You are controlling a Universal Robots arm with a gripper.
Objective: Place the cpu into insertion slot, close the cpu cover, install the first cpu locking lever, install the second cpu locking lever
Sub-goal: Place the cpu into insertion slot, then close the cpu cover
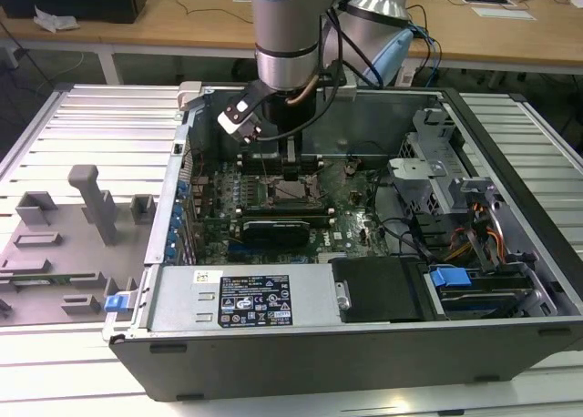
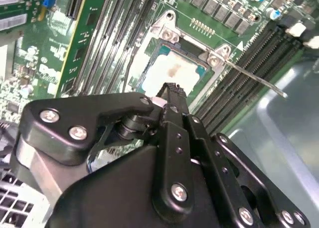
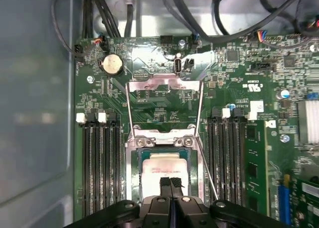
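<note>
CPU (image 3: 164, 167) lies seated flat in the insertion slot (image 3: 141, 154), mid-board on the green circuit board (image 3: 234, 88), between the two banks of memory slots (image 3: 99, 168). Gripper (image 3: 170, 184) fingers are pressed together, gripping nothing, with the tips over one edge of the chip; contact cannot be confirmed. Placement appears complete. The cpu cover (image 3: 164, 79) lies swung open and a locking lever (image 3: 208, 174) stands unlatched. Cover closing and both lever steps are outstanding.

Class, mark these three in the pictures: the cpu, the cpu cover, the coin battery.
cpu (image 3: 164, 166): first wrist view, centre of its pale face.
cpu cover (image 3: 154, 78): first wrist view, outer bar of its silvery frame.
coin battery (image 3: 112, 64): first wrist view, middle of its round face.
</note>
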